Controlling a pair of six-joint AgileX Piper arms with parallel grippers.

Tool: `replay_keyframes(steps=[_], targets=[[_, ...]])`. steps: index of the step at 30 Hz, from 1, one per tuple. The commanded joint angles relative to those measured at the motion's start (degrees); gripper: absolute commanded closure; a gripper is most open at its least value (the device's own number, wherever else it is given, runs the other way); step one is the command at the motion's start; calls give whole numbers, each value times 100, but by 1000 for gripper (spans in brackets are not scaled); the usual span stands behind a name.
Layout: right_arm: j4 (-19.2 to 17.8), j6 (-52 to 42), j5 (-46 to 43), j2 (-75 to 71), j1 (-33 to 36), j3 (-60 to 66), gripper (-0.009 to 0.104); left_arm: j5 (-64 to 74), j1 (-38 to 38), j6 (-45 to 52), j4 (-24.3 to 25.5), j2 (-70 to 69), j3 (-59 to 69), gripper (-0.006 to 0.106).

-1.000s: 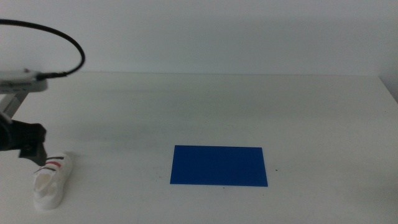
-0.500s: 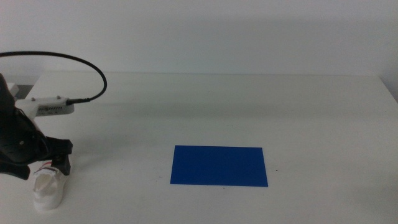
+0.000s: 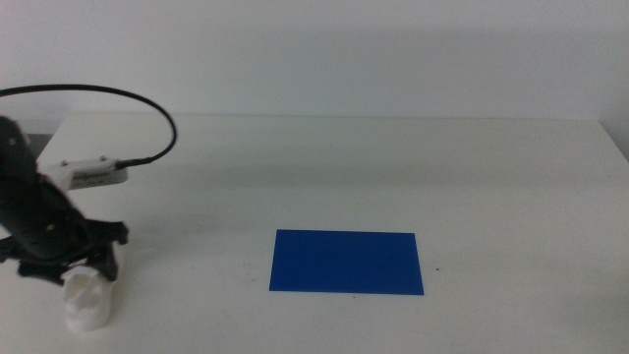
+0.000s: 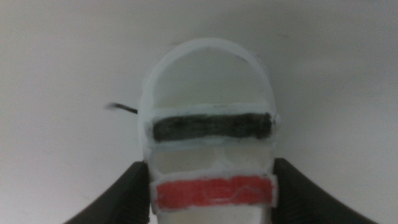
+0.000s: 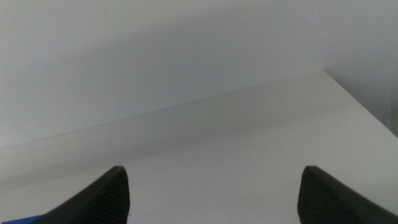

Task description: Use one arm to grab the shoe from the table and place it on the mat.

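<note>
The white shoe (image 3: 88, 303) lies on the white table (image 3: 393, 167) at the front left; only its heel end shows below the left arm (image 3: 34, 211). In the left wrist view the shoe (image 4: 208, 124) shows its dark and red straps. My left gripper (image 3: 74, 267) is down over the shoe's middle, and its jaws press against both sides at the red strap (image 4: 211, 193). The shoe rests on the table. The blue mat (image 3: 346, 262) lies flat in the front middle, well to the right of the shoe. My right gripper (image 5: 211, 171) is open and empty, out of the middle view.
A black cable (image 3: 147, 103) loops above the left arm. The table's far edge (image 3: 344, 116) meets a plain wall. A sliver of the blue mat (image 5: 15, 221) shows in the right wrist view.
The left arm has come in from the left and lowered over the shoe. It now covers the shoe's front and straps in the middle view. The shoe has shifted slightly to the right; the mat has not moved.
</note>
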Motion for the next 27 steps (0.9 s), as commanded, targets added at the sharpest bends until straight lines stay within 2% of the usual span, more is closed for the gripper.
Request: replay_keyframes(steps=[1, 7, 15, 23, 27], targets=[[-42, -20, -49, -27, 10, 14, 16, 188, -351, -409, -81, -268, -180, 102], [-42, -20, -49, -27, 10, 14, 16, 1052, -2036, -1817, 471, -29, -1538, 102], [-42, -20, -49, -27, 10, 14, 16, 1703, -3868, -2640, 537, 1287, -3477, 102], [-42, -20, -49, -27, 10, 14, 16, 1961, -4442, -3902, 584, 2060, -4454, 102], [-42, -20, -49, -27, 10, 14, 16, 1983, -4469, -4003, 551, 2072, -4465, 102]])
